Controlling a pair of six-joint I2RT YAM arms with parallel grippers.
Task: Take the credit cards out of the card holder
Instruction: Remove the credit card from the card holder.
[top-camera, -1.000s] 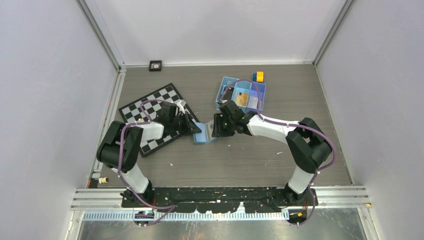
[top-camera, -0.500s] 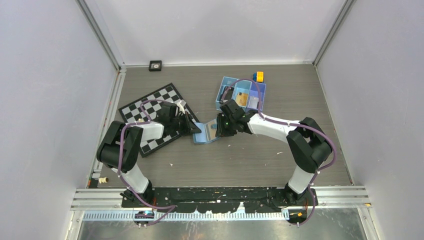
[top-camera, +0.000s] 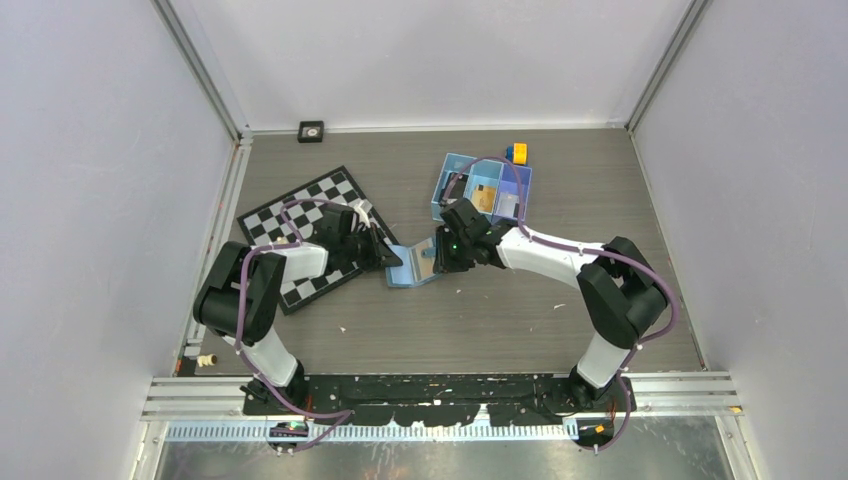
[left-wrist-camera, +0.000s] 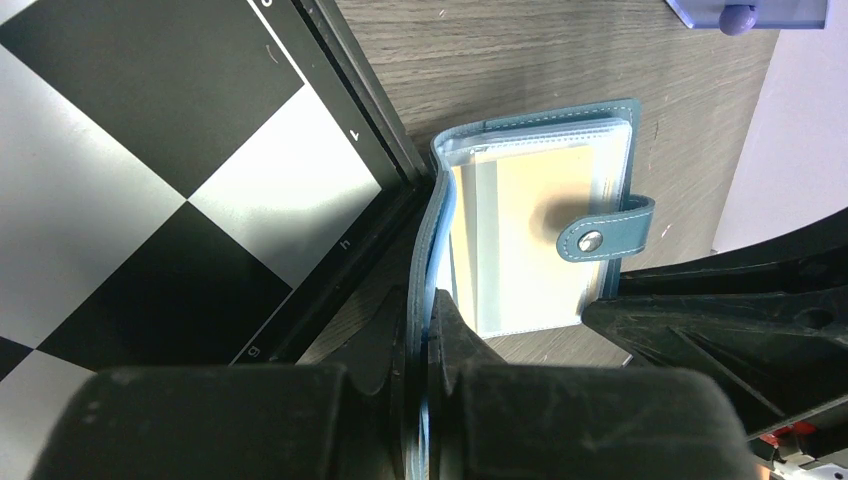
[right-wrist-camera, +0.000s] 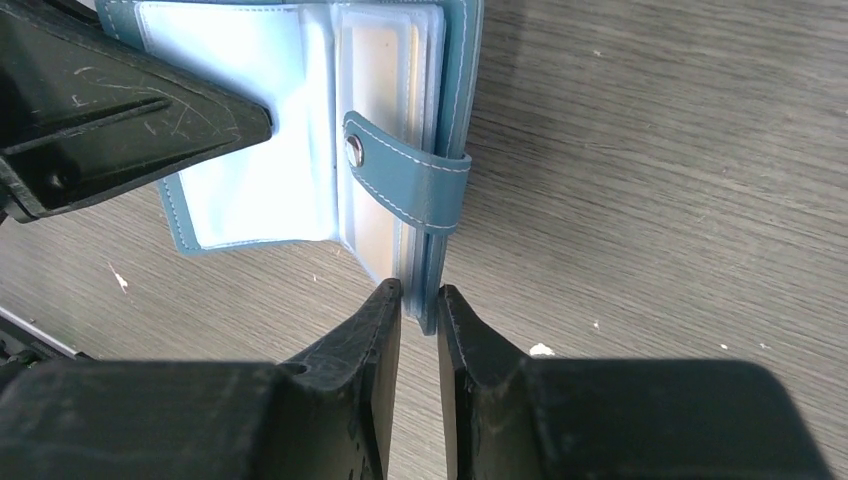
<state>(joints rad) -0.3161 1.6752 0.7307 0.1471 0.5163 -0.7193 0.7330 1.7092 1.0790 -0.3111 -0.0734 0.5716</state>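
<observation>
Left wrist view shows left gripper (left-wrist-camera: 421, 318) clamped on one card holder (left-wrist-camera: 548, 148) panel beside the chessboard (left-wrist-camera: 150, 150), right gripper (right-wrist-camera: 418, 300) pinching the other; advise spreading panels steadily so sleeved credit cards (left-wrist-camera: 520, 235) are reachable.

Tabletop (top-camera: 520, 320) is dark grey wood-grain laminate w/ a few white specks, boxed in on 3 sides by plain pale-grey panels: back wall (top-camera: 430, 60), left wall (top-camera: 90, 200), right wall (top-camera: 760, 200). Aluminium frame posts (top-camera: 200, 65) run up both back corners. An aluminium rail (top-camera: 680, 390) spans the near edge w/ a sheet-metal strip (top-camera: 450, 460) below it; light is even & diffuse, shadows soft.
</observation>
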